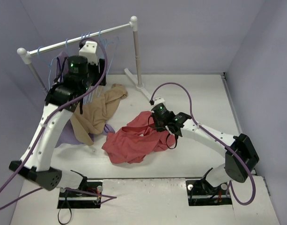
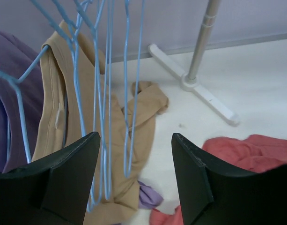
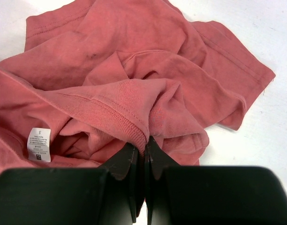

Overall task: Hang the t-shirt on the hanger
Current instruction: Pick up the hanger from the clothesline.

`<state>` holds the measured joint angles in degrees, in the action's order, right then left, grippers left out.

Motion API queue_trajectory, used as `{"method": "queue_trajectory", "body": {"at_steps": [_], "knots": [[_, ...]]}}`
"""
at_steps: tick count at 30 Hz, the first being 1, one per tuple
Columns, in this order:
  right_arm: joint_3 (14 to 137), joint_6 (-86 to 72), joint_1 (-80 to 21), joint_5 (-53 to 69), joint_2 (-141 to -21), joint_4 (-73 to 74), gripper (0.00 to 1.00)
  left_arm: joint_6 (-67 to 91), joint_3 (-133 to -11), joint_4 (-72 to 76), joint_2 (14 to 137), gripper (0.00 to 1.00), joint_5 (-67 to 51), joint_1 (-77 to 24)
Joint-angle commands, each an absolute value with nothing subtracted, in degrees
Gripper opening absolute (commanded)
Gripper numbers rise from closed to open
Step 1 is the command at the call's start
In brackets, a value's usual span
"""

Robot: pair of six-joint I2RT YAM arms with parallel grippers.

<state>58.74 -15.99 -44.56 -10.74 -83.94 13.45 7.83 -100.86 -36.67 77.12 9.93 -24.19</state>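
Coral-red t-shirt (image 1: 133, 140): soft, plain, crumpled in a loose heap on the white table (image 1: 195, 93), middle of the scene, just right of the tan garment (image 1: 94, 115) and a little clear of its edge. Ribbed collar (image 3: 110, 117) bunched upward, small white size label (image 3: 39, 144) showing inside the neck, one hemmed edge spread flat to the side. Pinched at the collar fold by the right gripper (image 3: 145, 146), jaws closed tight on the cloth.

Left gripper (image 2: 134, 145) raised at the rail (image 1: 77, 40), far left, jaws spread wide and gripping nothing. Facing the hanger (image 2: 105, 117), thin light-blue wire, one of a bunch alike hanging from the rail; wires seen through the gap, whether inside the jaws or beyond them unclear. Tan garment draped over one of these and trailing down to the table; lilac top (image 2: 12, 93) farther left.

Bare tabletop right of and beyond the shirt, up to the rack's foot (image 2: 199, 89). More bare surface between the shirt and the near edge.
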Motion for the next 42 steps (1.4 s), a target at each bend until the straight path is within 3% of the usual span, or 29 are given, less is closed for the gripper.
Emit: {"method": "queue_trajectory", "body": {"at_steps": [1, 15, 42], "knots": [[61.03, -15.09, -44.12, -10.05, -82.21, 11.48, 0.00, 1.41, -107.45, -39.52, 83.57, 0.57, 3.52, -20.98], [58.24, -15.62, -44.12, -9.70, -78.19, 11.51, 0.00, 2.15, -109.19, -39.52, 92.08, 0.51, 0.71, -15.91], [56.42, -16.85, -44.15, -11.51, -75.94, 11.51, 0.00, 5.68, -107.02, -39.32, 92.78, 0.04, -1.67, -15.91]]}}
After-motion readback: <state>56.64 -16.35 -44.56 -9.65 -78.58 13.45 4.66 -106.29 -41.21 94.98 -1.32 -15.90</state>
